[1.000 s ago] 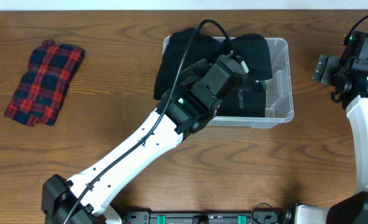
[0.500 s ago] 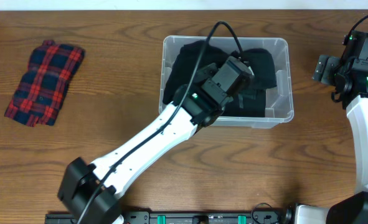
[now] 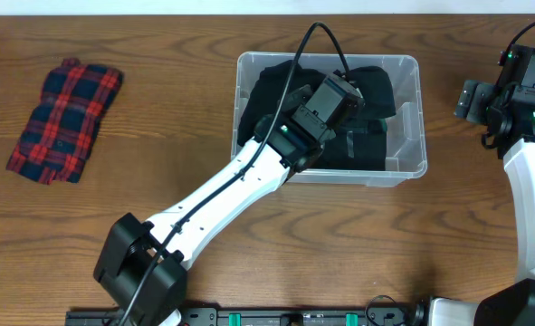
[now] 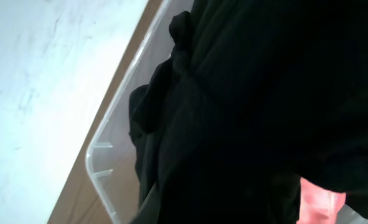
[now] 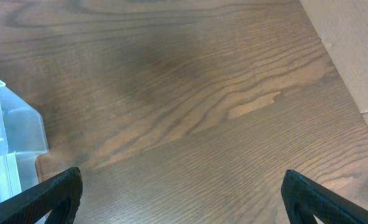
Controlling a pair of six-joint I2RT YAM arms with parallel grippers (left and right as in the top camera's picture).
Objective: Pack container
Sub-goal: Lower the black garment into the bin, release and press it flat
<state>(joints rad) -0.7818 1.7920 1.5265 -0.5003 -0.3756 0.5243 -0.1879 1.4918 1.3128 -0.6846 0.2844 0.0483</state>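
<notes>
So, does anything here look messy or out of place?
Nothing looks spilled or broken. The one stray thing is the red plaid cloth, lying alone far to the left of the container, while the black clothing is held bunched up over it.

Overhead bright, even, sharp — left wrist dim, blurred; black garment (image 4: 264, 93), container (image 4: 96, 157) rim out of focus.

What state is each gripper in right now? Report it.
Left gripper: shut, holding black clothing above the container.
Right gripper: open, empty, over the table.
</notes>
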